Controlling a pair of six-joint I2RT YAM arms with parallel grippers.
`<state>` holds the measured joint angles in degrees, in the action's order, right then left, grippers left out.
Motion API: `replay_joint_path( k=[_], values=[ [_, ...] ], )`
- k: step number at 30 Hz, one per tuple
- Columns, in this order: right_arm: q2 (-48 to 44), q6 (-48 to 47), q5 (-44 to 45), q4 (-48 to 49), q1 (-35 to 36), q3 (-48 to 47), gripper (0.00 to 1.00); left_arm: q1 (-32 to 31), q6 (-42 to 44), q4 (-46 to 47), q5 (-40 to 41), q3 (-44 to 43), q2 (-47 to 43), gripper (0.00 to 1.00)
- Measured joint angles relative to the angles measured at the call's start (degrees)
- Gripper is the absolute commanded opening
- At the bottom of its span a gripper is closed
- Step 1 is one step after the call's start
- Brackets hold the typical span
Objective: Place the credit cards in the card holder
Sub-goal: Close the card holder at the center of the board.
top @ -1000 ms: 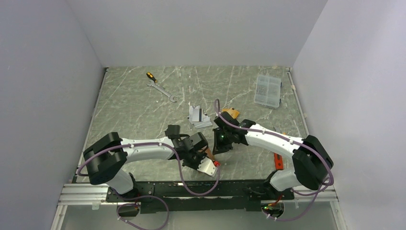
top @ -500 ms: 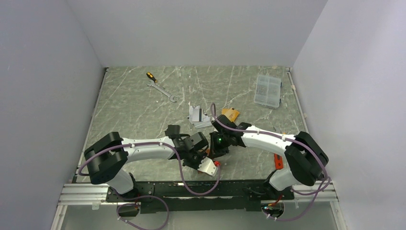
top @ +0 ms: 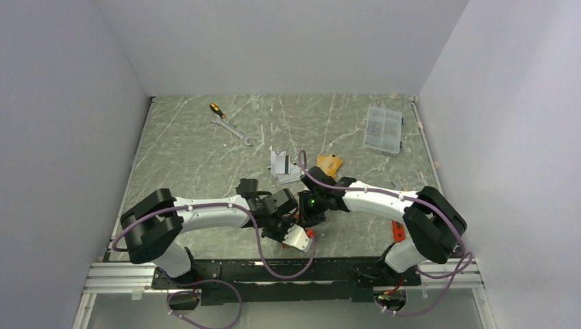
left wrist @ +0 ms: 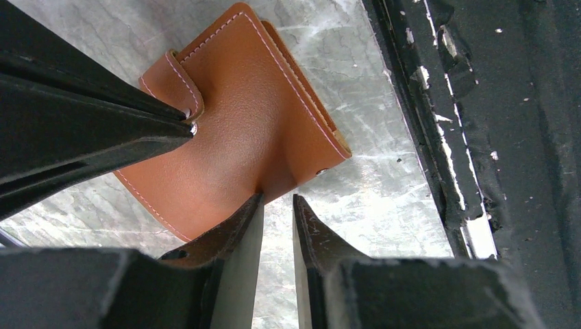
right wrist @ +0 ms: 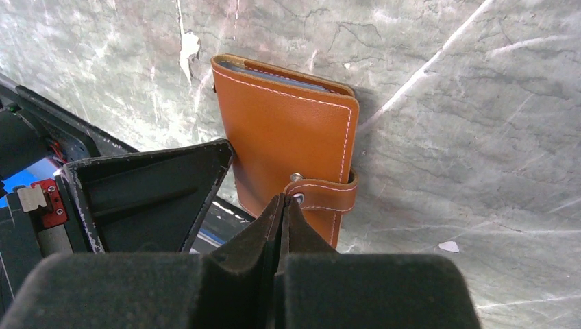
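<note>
Two hands meet at the near desk (top: 192,137) edge. The left hand (left wrist: 277,212) is partly open against the edge of the folded wallet (right wrist: 288,137); the right hand (right wrist: 284,205), pressed together, touches its snap strap. Farther back lie cards (top: 330,164), grey and orange.

Both arms were built of white shells with bulky black joint housings, the largest sitting nearest the black base rail (top: 274,271). A thin purple cable looped along each arm and drooped toward that rail. The left gripper (left wrist: 277,205) had matte black, wedge-shaped fingers with scuffed, paler edges. The right gripper (right wrist: 284,205) showed the same black, tapering fingers, grainy in texture. Away from the rail, a small green light glowed on the right arm's wrist block (top: 312,201); a red part marked the left wrist's pale camera housing (top: 299,238).
</note>
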<state>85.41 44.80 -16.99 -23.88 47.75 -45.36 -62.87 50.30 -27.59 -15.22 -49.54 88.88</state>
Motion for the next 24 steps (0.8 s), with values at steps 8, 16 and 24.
replay_joint_path(
  k=[8,16,24],
  values=[
    [0.8,0.4,-0.1,0.7,0.1,0.0,0.0,0.1,0.0,0.0,-0.1,0.0,0.0,0.27],
    [1.2,0.6,0.4,0.9,0.3,0.0,0.0,0.3,0.0,0.0,-0.4,0.0,0.0,0.27],
    [1.2,1.0,1.5,0.9,0.5,0.0,0.0,0.5,0.0,-0.1,-0.5,0.0,0.0,0.26]
  ],
)
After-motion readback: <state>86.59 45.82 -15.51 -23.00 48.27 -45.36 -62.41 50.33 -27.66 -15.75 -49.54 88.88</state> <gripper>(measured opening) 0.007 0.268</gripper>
